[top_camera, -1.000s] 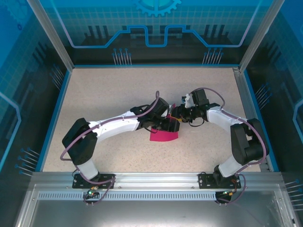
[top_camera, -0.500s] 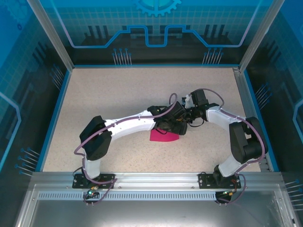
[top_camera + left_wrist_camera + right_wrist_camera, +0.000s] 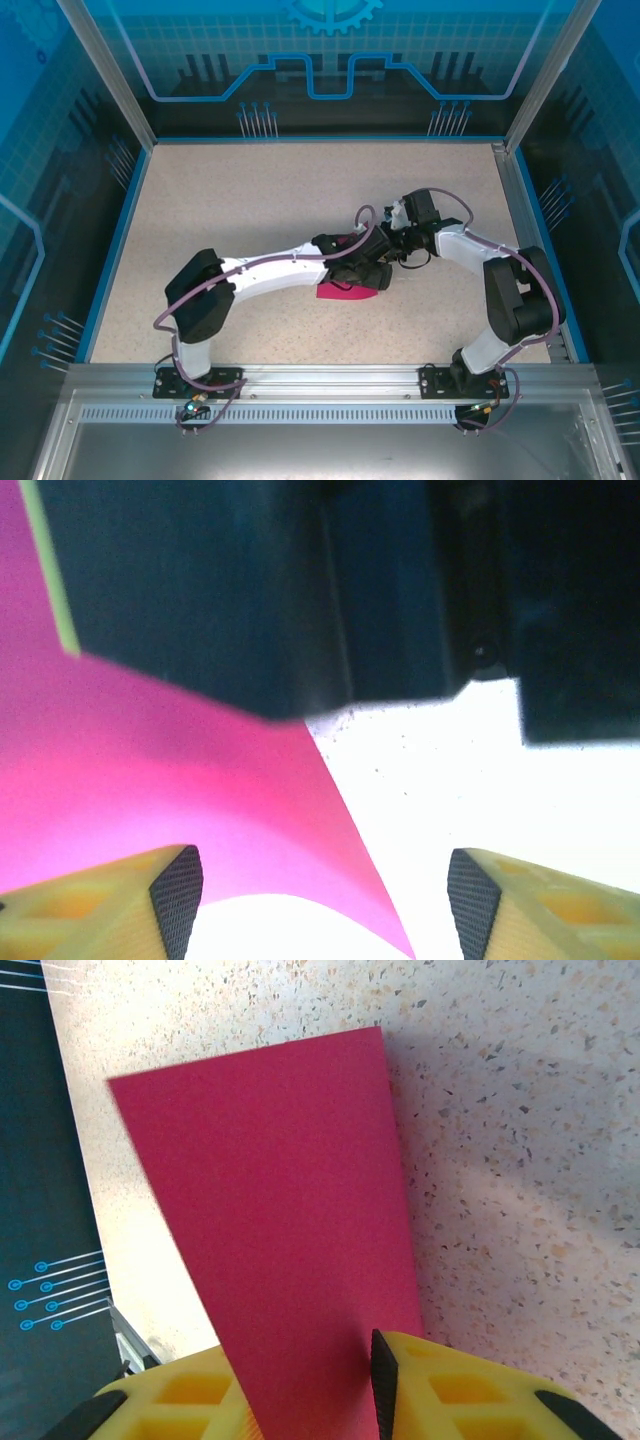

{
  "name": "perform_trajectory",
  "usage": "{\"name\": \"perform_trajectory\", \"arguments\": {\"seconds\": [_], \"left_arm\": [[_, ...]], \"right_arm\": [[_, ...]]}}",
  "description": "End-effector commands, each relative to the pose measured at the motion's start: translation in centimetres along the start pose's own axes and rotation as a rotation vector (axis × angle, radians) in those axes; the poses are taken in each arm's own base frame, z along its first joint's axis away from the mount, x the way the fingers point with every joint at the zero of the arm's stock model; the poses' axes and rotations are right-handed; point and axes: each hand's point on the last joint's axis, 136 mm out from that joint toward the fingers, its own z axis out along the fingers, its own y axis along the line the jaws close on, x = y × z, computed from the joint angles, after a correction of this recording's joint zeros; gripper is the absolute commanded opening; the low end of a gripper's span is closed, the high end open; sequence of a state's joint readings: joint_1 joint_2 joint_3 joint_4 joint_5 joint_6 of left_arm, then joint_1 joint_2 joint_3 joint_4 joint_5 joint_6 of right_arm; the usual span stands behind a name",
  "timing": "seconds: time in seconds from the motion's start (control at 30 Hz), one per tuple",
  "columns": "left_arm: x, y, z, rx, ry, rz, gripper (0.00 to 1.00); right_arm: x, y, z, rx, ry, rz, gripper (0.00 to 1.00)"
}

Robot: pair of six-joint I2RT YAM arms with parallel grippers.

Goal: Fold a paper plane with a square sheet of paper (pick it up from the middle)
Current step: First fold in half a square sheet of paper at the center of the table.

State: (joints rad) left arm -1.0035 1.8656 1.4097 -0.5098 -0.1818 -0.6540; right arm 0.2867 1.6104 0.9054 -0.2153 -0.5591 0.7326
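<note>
I count one piece of magenta-pink folded paper (image 3: 345, 292), lying a little right of the middle of my one speckled beige table (image 3: 230, 200). I have two white-and-black arms, the left arm (image 3: 270, 273) and the right arm (image 3: 510, 300), bolted at the table's near edge on two black base plates (image 3: 198, 380). That gives me two grippers, the left gripper (image 3: 320, 900) and the right gripper (image 3: 300, 1360). Each has two yellow fingers (image 3: 100, 905), four in all. Two purple cables (image 3: 165, 305) run one along each arm.

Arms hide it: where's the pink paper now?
In the top view the folded pink paper sits just right of table centre, partly under the left tool.
</note>
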Motion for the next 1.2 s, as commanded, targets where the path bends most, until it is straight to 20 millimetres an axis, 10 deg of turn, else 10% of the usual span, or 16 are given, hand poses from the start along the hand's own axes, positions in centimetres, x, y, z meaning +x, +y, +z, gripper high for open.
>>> {"name": "perform_trajectory", "arguments": {"seconds": [0.0, 0.37, 1.17], "left_arm": [[0.7, 0.6, -0.2, 0.0, -0.03, -0.053, 0.69], [0.6, 1.3, -0.2, -0.028, -0.076, -0.064, 0.63], [-0.2, 5.0, -1.3, 0.126, -0.088, -0.24, 0.04]], "right_arm": [[-1.2, 1.5, -0.7, -0.052, -0.025, -0.005, 0.32], [-1.3, 1.6, -0.9, -0.076, -0.03, 0.013, 0.31], [-1.3, 2.4, -2.6, -0.051, -0.045, 0.003, 0.46]]}}
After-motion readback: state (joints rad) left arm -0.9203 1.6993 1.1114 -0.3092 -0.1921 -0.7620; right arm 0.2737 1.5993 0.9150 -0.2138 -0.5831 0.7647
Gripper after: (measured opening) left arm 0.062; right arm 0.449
